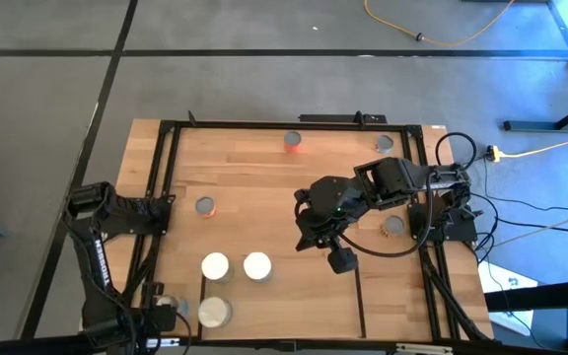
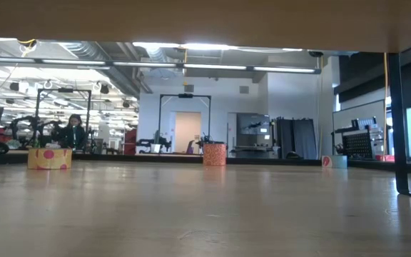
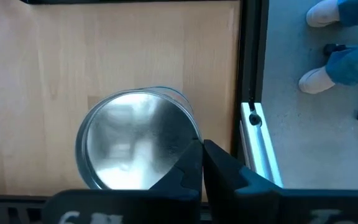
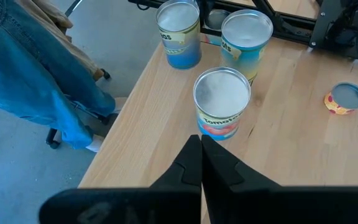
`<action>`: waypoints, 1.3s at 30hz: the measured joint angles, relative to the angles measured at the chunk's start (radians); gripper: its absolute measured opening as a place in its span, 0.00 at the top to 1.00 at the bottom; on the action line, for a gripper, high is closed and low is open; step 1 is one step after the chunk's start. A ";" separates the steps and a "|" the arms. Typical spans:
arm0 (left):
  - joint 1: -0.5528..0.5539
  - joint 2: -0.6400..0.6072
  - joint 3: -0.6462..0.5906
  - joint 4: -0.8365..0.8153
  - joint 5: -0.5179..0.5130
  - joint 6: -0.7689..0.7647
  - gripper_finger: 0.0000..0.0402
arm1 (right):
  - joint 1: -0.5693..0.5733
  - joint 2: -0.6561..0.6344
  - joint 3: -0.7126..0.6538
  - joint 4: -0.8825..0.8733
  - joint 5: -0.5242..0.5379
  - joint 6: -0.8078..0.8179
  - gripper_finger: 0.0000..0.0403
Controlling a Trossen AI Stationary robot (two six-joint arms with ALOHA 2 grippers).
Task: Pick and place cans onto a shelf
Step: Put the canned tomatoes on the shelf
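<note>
My right gripper (image 1: 340, 262) (image 4: 201, 163) is shut and empty over the table's middle, pointing at three upright white-topped cans (image 4: 222, 102) (image 4: 246, 38) (image 4: 178, 32). In the high view they stand near the front left (image 1: 256, 265) (image 1: 214, 266) (image 1: 214, 312); the last is on the shelf (image 1: 294, 311). Smaller cans stand at the left (image 1: 204, 207), the far edge (image 1: 293, 141) (image 1: 384, 144) and the right (image 1: 393, 226). My left gripper (image 1: 171, 312) (image 3: 202, 163) is shut at the front left corner, over a grey metal can (image 3: 135, 140). My left gripper's shut fingertips (image 3: 194, 155) come from above and stand at the rim of the grey can's round top (image 3: 182, 134). Whether they touch it I cannot tell. The can stands upright on the wood.
Black frame bars (image 1: 166, 177) run along the table's sides and far edge. A person in blue trousers (image 4: 36, 81) sits by the near edge, with white shoes (image 3: 319, 78) showing on the floor. Bare wood lies between the near cans and the far ones. The low view shows no gripper.
</note>
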 joint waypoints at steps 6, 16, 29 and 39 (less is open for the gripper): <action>0.016 0.002 0.022 -0.030 0.004 -0.003 1.00 | 0.000 0.000 0.000 0.000 0.000 0.000 1.00; 0.018 0.001 0.108 -0.117 0.004 -0.026 1.00 | 0.000 0.000 0.000 0.000 0.001 0.001 1.00; 0.017 -0.003 0.304 -0.371 0.002 -0.084 1.00 | 0.000 0.000 0.000 0.000 0.001 0.001 1.00; 0.021 -0.008 0.485 -0.516 -0.028 -0.094 1.00 | 0.000 0.000 0.000 0.000 0.000 -0.002 1.00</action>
